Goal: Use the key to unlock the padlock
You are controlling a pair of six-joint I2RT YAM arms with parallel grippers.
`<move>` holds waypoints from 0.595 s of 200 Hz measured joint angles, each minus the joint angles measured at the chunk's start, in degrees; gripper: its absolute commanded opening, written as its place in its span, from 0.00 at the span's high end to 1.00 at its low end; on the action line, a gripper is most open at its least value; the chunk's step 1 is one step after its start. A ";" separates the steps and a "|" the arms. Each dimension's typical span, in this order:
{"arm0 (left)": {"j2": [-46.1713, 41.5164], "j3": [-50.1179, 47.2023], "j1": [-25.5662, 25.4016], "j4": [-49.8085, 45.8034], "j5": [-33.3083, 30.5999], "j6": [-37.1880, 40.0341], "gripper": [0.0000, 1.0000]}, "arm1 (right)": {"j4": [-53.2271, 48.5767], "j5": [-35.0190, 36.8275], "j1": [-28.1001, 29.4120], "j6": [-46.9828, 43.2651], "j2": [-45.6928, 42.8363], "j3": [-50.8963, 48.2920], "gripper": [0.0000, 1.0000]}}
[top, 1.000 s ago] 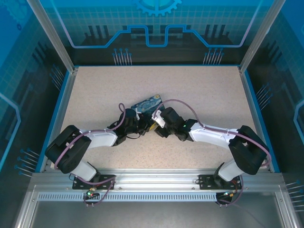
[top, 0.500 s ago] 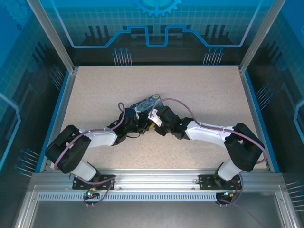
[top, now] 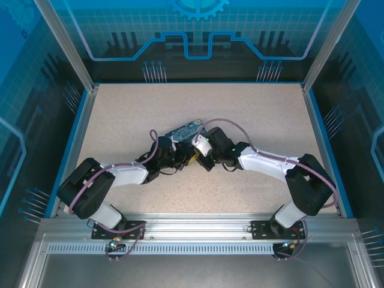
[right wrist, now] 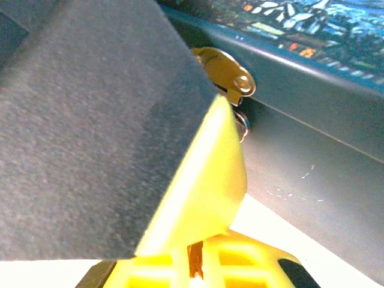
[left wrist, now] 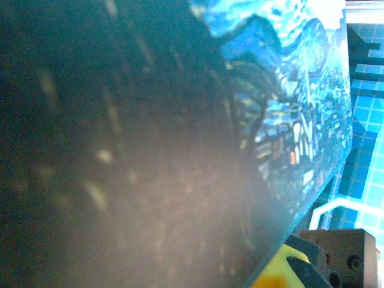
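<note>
Both arms reach in from the near edge and meet mid-tabletop [top: 258, 114]. The left gripper [top: 179, 150] has its fingers clamped on the box [top: 185, 128], which is held tilted up on edge just beyond them, its printed face close against the left wrist camera. The right gripper [top: 199, 158] is just beside it. In the right wrist view a yellow fingertip [right wrist: 210, 174] is right at the key [right wrist: 226, 73], which sticks in the box's black side. Whether these fingers are apart or closed on the key I cannot tell, as the pad blocks the view.
</note>
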 measured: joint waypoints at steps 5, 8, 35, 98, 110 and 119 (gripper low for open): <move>0.00 0.00 0.00 0.04 0.20 0.02 1.00 | -0.17 -2.10 -0.83 0.44 0.00 0.00 1.00; 0.00 0.00 0.00 0.09 0.26 0.04 1.00 | -0.22 -3.28 -1.25 0.72 0.00 0.00 1.00; -0.02 0.22 -0.02 1.22 0.98 0.50 1.00 | -0.44 -13.73 -5.57 3.02 0.11 0.00 1.00; 0.00 0.68 0.24 0.50 1.25 1.51 1.00 | 1.55 -25.55 -10.32 7.56 -0.28 -0.83 0.61; 0.00 0.68 0.37 -0.28 1.05 1.95 1.00 | 2.21 -26.58 -10.93 8.20 -1.51 -2.08 0.58; 0.00 0.68 0.44 -0.74 0.81 2.40 1.00 | 2.82 -27.12 -11.50 8.52 -2.91 -3.52 0.55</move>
